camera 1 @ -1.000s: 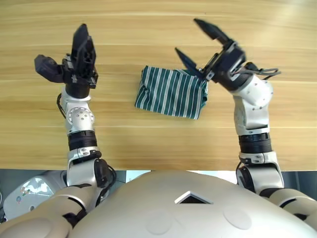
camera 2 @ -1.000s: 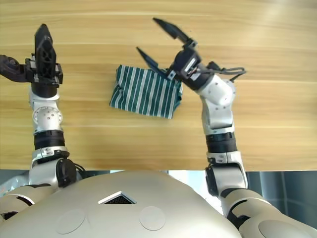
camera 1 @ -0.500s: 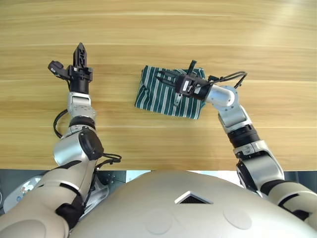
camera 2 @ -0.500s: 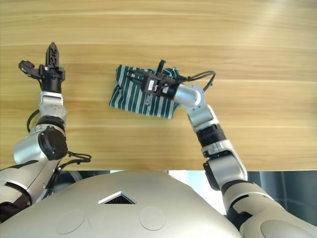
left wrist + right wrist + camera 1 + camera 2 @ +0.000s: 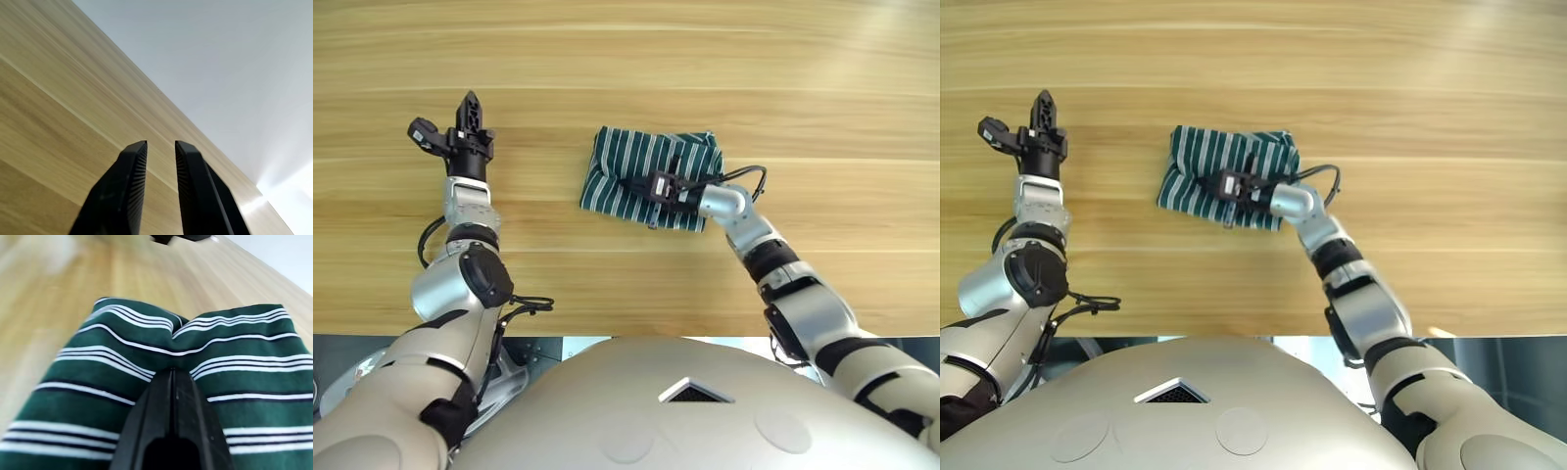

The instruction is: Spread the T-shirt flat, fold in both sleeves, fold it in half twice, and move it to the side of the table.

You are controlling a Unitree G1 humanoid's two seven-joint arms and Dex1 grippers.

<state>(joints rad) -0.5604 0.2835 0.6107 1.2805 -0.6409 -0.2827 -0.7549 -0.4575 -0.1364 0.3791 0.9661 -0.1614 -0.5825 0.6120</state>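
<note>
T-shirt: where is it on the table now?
Left eye view: the folded T-shirt lies near the middle of the table, under the right gripper; the left gripper is apart, to its left.

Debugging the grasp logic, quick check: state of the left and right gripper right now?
Left gripper: slightly open, empty.
Right gripper: closed, apparently pinching the T-shirt.

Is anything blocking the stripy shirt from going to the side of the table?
Nothing visible does. The T-shirt lies on the wooden table with the right gripper on it; the left gripper stands well apart.
</note>
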